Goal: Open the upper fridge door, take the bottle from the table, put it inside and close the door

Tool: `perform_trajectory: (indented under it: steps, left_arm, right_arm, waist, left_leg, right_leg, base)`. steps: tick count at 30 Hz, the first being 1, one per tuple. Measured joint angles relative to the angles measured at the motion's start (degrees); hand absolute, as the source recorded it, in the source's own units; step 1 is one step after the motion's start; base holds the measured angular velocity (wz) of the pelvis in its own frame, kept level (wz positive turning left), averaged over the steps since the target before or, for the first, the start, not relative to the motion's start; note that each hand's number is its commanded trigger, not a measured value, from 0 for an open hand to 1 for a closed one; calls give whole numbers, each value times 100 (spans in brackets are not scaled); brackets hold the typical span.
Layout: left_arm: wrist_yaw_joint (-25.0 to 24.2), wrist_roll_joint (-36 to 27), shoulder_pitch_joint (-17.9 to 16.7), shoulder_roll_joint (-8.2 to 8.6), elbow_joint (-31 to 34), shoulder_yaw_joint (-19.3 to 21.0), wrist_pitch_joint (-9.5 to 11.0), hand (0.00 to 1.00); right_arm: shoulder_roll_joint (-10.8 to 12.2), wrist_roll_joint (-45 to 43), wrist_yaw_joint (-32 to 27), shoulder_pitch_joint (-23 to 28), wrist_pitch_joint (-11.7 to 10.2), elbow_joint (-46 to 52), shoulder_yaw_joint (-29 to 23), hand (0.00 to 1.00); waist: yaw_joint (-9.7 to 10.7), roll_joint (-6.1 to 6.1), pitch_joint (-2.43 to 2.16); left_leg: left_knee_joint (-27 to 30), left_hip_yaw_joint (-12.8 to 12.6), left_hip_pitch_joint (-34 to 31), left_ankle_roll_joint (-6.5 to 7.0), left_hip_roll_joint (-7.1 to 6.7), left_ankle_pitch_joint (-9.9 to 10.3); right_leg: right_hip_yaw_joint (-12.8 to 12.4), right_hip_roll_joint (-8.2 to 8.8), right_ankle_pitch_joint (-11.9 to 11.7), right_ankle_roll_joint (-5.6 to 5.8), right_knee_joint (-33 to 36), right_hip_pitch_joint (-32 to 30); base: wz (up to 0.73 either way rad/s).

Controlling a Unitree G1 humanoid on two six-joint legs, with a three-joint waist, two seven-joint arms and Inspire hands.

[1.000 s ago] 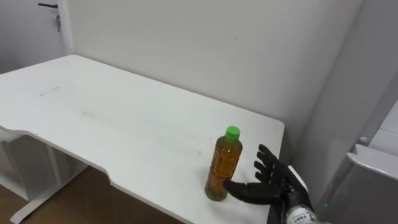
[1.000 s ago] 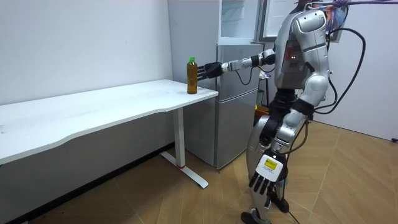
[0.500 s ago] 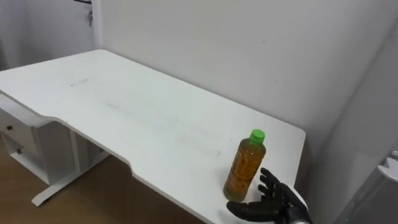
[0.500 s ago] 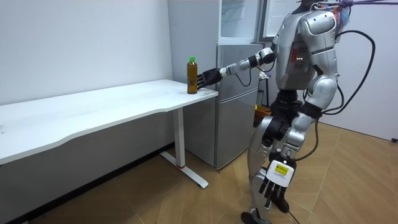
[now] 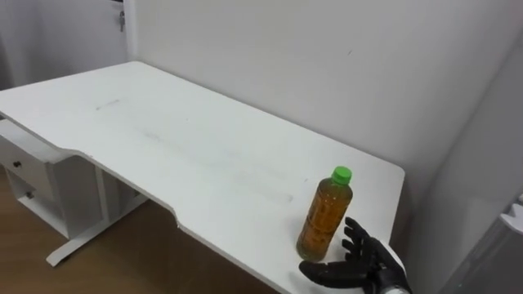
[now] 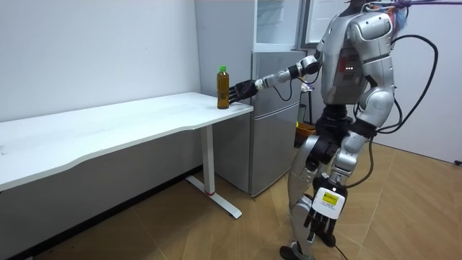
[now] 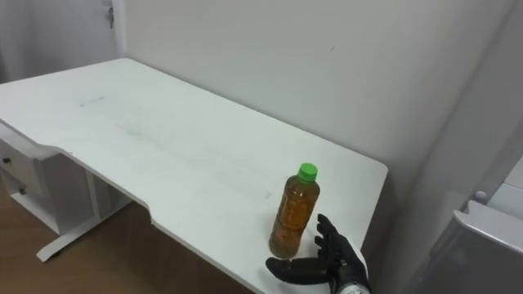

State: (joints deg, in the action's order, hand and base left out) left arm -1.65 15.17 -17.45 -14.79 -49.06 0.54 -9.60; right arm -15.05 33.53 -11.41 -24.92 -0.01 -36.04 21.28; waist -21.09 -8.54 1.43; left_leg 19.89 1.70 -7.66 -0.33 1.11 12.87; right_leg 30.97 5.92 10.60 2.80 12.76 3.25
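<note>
1. The white counter (image 5: 163,155) stretches from the left and is bare along most of its length. Nothing stands in the way of the reach.
2. The bottle (image 5: 323,216), amber with a green cap, stands upright near the counter's right end, close to the front edge and not yet lifted.
3. The right hand (image 5: 359,265) is just beside the bottle on its right. It is spread wide, with the fingers up alongside the lower body and the thumb stretched across in front of the base. It holds nothing. I cannot tell whether the thumb touches the bottle.
4. The step in hand looks like the grasp. To do it well, the palm should slide in until it meets the bottle's side. The fingers and thumb should then close together round the middle of the body, not the base, so the tall bottle neither tips nor gets pushed towards the edge.
5. The lift should go straight up and keep the bottle upright before any turn.
6. The fridge (image 6: 278,130) stands just past the counter's right end, with its upper compartment (image 6: 278,22) open.
7. The left hand (image 6: 322,217) hangs idle by the robot's leg, fingers loose.
</note>
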Motion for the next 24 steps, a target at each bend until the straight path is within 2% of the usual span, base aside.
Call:
perform_trajectory:
  steps: [6, 10, 15, 24]
  left_arm:
    - [2, -7, 4, -7, 3, -19, 1, 0]
    - [2, -11, -13, -23, 2, -30, 9, 0]
    - [4, -221, -45, -32, 2, -29, 87, 0]
    - [6, -218, -14, -34, -39, 4, 269, 0]
  right_arm:
    - [13, -5, -142, -1, -26, -1, 0, 0]
    - [14, -5, -241, -2, -54, -2, 0, 0]
    - [10, -4, -299, -86, -185, -188, -1, 0]
    - [16, 195, -677, -154, -191, -283, -6, 0]
  waist:
    - [11, 24, 5]
    - [3, 85, 8]
    - [9, 104, 10]
    - [-184, 94, 10]
  left_leg:
    - [78, 65, -86, 1, -7, 1]
    - [100, 98, -120, 7, -19, -4]
    - [117, 117, -155, 17, -34, -11]
    - [165, 170, -191, 23, -50, -16]
  right_leg:
    - [55, -5, 0, 0, 0, -6]
    - [70, -3, -2, -3, 2, -10]
    - [26, 2, -2, -4, 16, -38]
    - [63, 9, -3, -5, 35, -40]
  base:
    - [6]
    - [5]
    - [2]
    - [1]
